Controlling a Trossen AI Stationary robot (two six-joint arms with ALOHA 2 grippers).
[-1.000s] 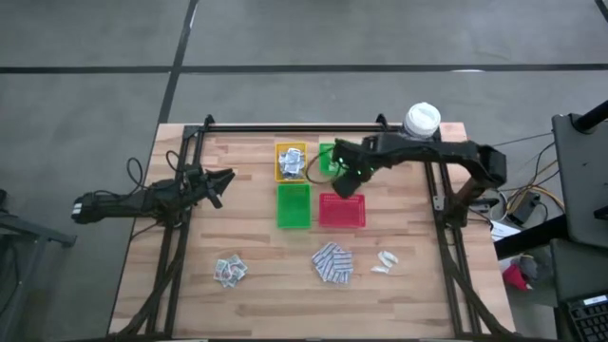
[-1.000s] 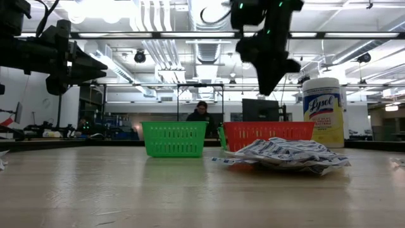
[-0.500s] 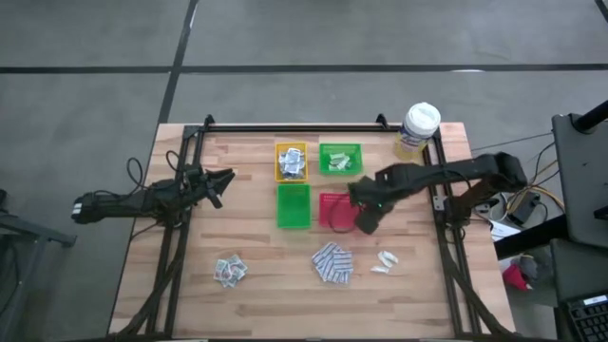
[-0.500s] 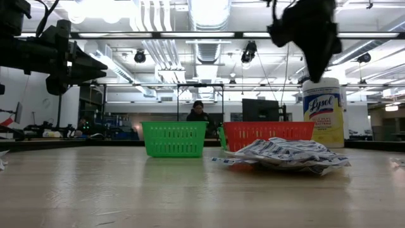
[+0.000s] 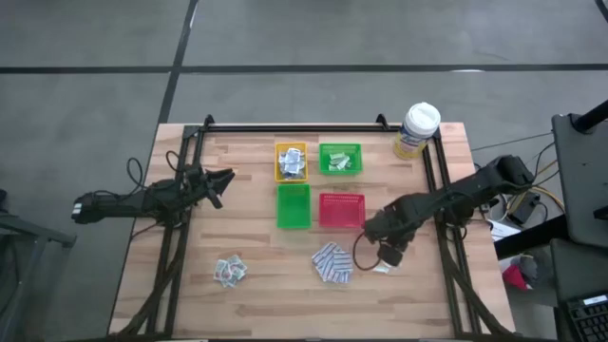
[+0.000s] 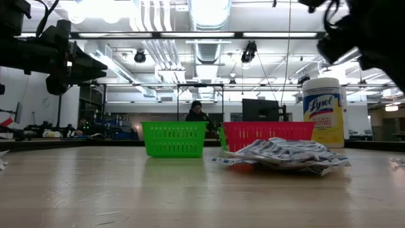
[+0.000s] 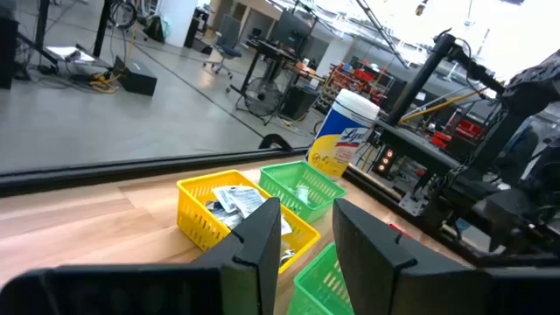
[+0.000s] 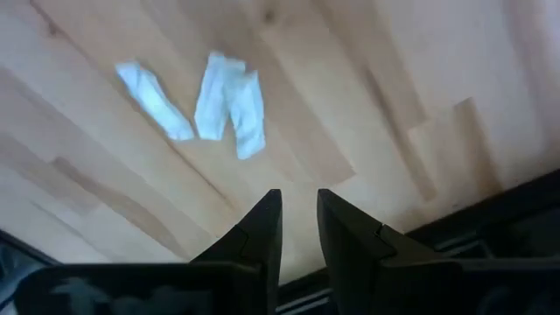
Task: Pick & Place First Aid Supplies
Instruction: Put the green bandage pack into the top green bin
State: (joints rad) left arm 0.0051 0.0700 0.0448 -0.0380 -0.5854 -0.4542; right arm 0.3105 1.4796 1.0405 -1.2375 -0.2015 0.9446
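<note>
Right pincer (image 8: 297,226) of mine hovered empty, fingers slightly apart, over the pale strips (image 8: 203,105) near the table's right edge; overlapping, two might lift together.

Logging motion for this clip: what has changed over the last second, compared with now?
The right gripper swung from above the far small green plastic tray, past the red plastic tray, toward the table's near side; it now hangs over the loose pale thin strips, jaws slightly apart, holding nothing. The left gripper, the trays and the packet piles stayed put.
</note>
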